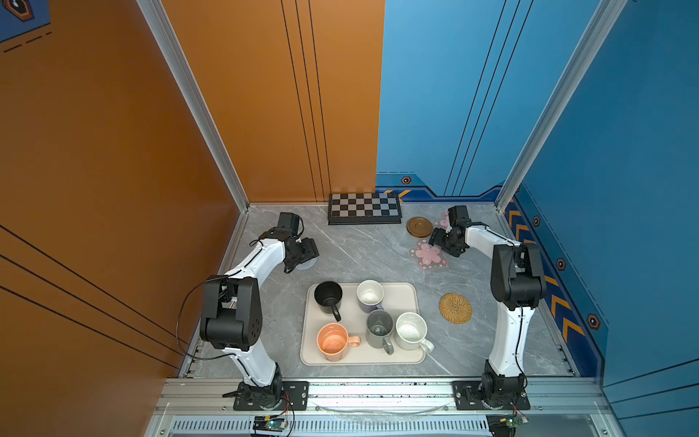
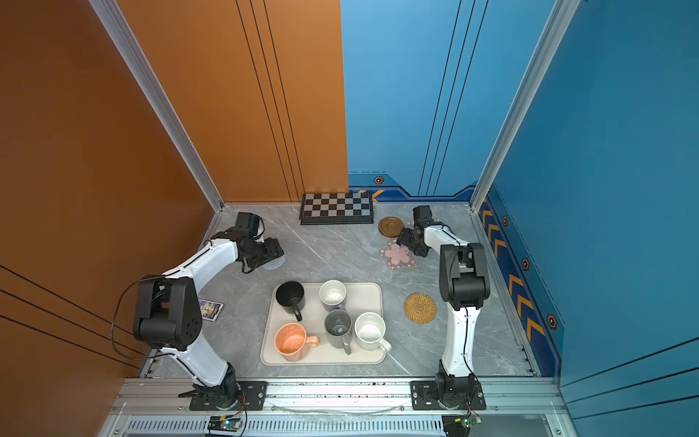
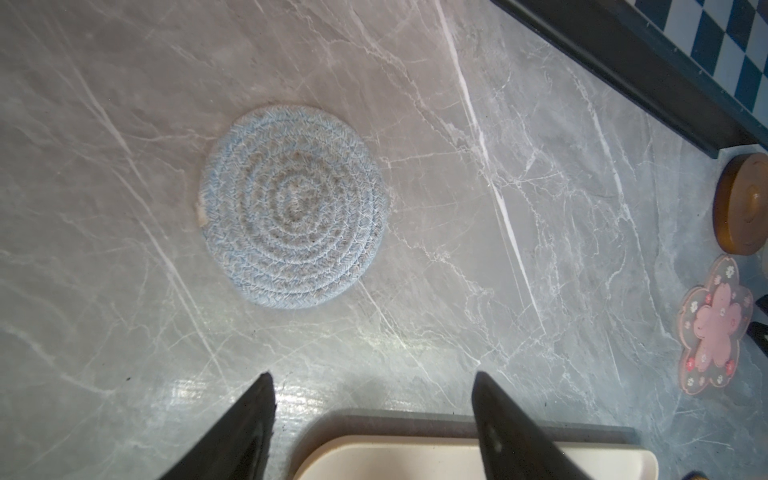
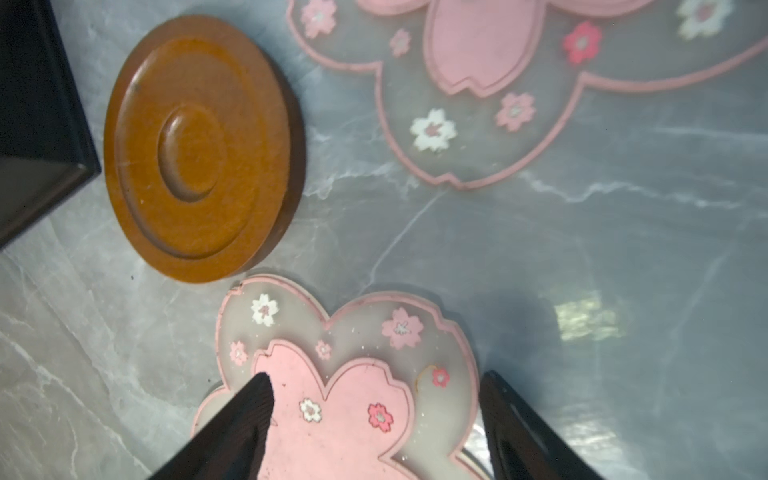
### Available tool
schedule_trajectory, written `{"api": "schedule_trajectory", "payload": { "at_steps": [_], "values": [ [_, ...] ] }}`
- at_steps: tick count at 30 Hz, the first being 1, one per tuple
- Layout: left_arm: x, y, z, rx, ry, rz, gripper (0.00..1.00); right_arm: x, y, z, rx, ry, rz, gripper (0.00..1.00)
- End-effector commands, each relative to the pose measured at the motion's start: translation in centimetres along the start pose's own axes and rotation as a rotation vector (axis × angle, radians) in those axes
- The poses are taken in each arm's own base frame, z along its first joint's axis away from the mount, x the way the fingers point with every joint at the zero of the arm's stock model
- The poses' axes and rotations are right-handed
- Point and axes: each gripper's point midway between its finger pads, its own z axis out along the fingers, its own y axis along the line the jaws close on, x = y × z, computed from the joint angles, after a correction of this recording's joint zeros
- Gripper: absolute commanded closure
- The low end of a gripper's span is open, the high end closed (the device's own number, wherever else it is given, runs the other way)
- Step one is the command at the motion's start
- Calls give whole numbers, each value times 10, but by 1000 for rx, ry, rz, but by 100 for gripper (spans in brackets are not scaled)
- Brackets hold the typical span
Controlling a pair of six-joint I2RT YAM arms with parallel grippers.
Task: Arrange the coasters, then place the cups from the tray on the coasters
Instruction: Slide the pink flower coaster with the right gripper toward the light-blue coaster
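The cream tray [image 1: 355,357] holds the black [image 1: 328,297], lavender [image 1: 370,295], grey [image 1: 379,328], white speckled [image 1: 410,330] and orange [image 1: 333,342] cups. My left gripper [image 3: 374,378] hangs open and empty beside the blue-grey coaster [image 3: 293,208], above the tray's corner [image 3: 415,457]. My right gripper [image 4: 374,378] is open, its fingers straddling one pink flower coaster [image 4: 353,365] that lies flat. The second flower coaster [image 4: 478,62] and the brown wooden coaster [image 1: 419,227] lie close by. Right of the tray sits the rattan coaster [image 1: 455,308].
A black-and-white checkerboard [image 1: 364,208] lies against the back wall, next to the brown coaster. A small printed card [image 2: 210,310] lies by the left arm. Walls close in the table on the left, back and right.
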Motion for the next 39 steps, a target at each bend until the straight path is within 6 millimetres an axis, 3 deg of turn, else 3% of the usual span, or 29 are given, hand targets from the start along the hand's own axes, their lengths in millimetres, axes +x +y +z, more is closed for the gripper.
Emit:
{"api": "schedule_trajectory", "payload": {
  "at_steps": [1, 11, 21, 30, 39],
  "values": [
    [-5, -1, -8, 20, -13, -7, 25, 51, -17, 18, 80, 180, -38, 20],
    [-3, -1, -11, 23, -15, -8, 25, 82, -18, 10, 111, 239, -44, 21],
    [-3, -2, -18, 35, -26, -1, 25, 93, 18, 16, 70, 249, -109, 22],
    [-1, 4, -20, 36, -24, -13, 25, 117, 40, 20, 64, 278, -169, 22],
    [4, 9, -23, 32, -23, -13, 24, 119, 60, 26, 46, 274, -202, 22]
  ]
}}
